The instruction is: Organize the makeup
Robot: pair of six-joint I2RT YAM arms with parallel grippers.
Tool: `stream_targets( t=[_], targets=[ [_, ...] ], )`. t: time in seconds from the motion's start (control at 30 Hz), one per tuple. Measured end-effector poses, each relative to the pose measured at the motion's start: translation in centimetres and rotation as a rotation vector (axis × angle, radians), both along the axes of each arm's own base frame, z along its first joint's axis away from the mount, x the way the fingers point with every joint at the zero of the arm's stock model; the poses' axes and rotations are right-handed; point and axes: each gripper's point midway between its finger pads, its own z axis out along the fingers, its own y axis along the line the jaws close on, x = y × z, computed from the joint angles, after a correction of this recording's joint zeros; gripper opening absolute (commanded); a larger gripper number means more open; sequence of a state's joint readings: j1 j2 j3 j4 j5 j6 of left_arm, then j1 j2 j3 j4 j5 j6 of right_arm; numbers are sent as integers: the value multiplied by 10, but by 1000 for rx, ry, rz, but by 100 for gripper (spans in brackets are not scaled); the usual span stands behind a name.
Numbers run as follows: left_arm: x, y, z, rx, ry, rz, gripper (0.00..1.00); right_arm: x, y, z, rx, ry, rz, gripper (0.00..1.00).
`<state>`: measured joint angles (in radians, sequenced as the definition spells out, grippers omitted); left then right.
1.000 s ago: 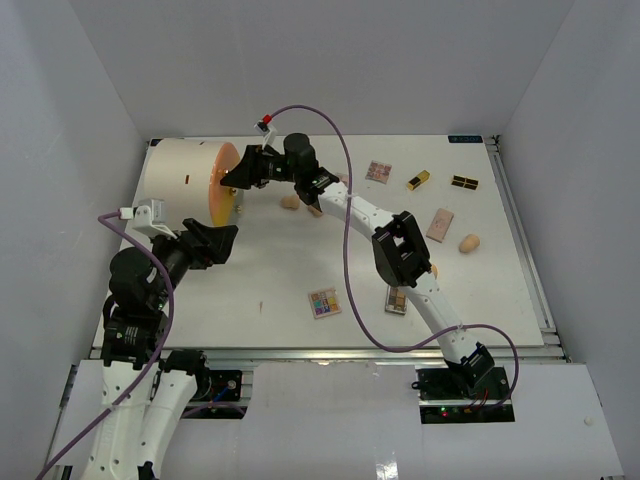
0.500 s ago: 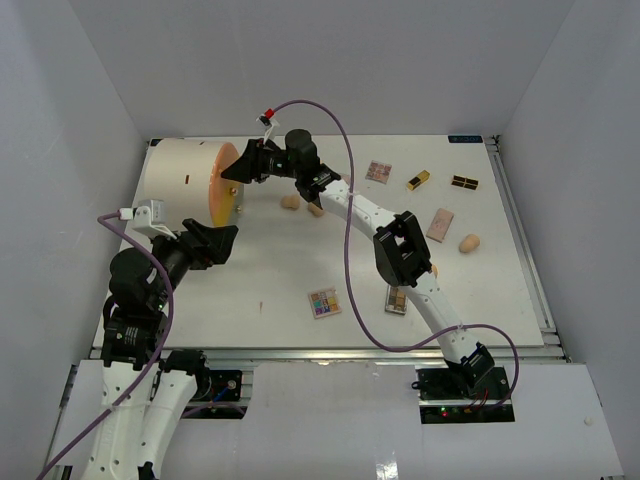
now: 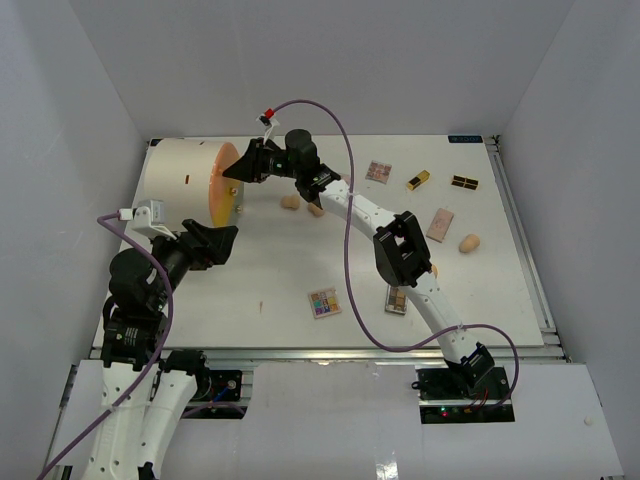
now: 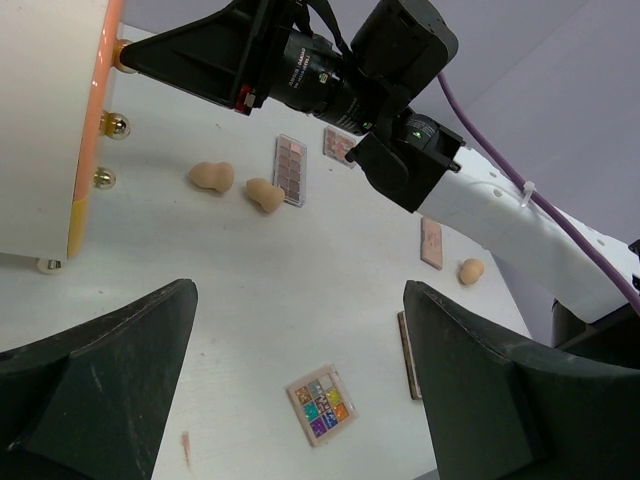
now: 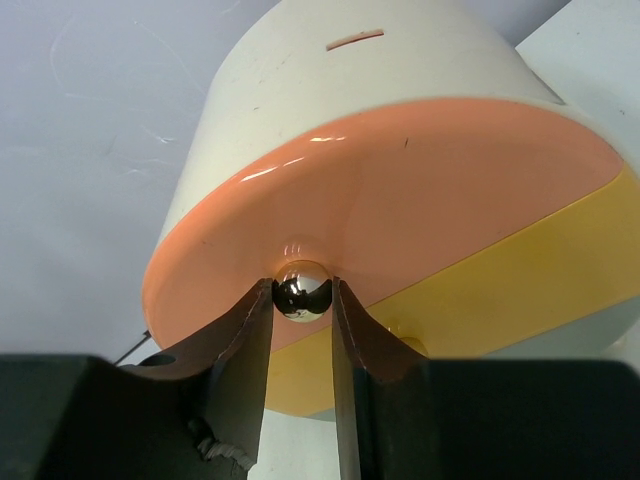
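Note:
My right gripper is shut on the shiny round knob of the orange drawer front of the cream cylinder. My left gripper is open and empty, above the table near the cylinder; in its own view it looks down on a colourful eyeshadow palette. Two tan sponges lie near the cylinder. The colourful palette and a brown palette lie near the front. A lipstick, a black-gold compact, two pinkish palettes and a third sponge lie at the right.
A yellow drawer front with its own knob sits below the orange one. White walls enclose the table on three sides. The right arm's purple cable loops over the table's middle.

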<state>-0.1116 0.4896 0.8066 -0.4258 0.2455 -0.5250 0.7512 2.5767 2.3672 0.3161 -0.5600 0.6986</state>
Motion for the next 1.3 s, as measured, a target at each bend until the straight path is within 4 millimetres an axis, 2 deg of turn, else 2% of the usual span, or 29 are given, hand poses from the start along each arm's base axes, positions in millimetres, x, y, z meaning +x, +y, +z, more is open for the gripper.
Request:
stream_targets(
  t=[0.2, 0.33, 0.5, 0.73, 0.83, 0.87, 0.93, 1.03, 1.1, 1.13, 1.23, 1.3],
  targets=[
    [1, 2, -1, 2, 2, 10, 95, 3, -4, -2, 1, -1, 5, 20],
    [6, 7, -6, 14, 22, 43, 95, 1, -15, -4, -4, 4, 15, 20],
    [19, 14, -14, 47, 65, 86, 95, 2, -44, -5, -27, 27, 16, 20],
    [37, 23, -11, 103, 86, 130, 95, -11, -89, -11, -66, 41, 10, 21],
    [41, 25, -10, 120, 85, 139, 95, -15, -101, -14, -75, 41, 6, 24],
    [41, 25, -10, 123, 83, 139, 95, -15, -104, -14, -76, 39, 5, 26],
    [41, 25, -9, 128, 80, 139, 95, -14, -107, -15, -76, 37, 7, 37],
    [41, 24, -9, 132, 78, 134, 95, -13, -109, -16, -76, 36, 8, 71],
    [40, 23, -9, 134, 76, 124, 96, -12, -110, -16, -76, 33, 8, 88],
    [40, 22, -9, 135, 74, 117, 96, -12, -110, -16, -78, 31, 8, 93],
    [38, 19, -8, 137, 68, 96, 96, -11, -112, -16, -79, 23, 8, 97],
    [37, 16, -7, 139, 64, 78, 96, -10, -114, -17, -82, 14, 11, 95]
  ],
)
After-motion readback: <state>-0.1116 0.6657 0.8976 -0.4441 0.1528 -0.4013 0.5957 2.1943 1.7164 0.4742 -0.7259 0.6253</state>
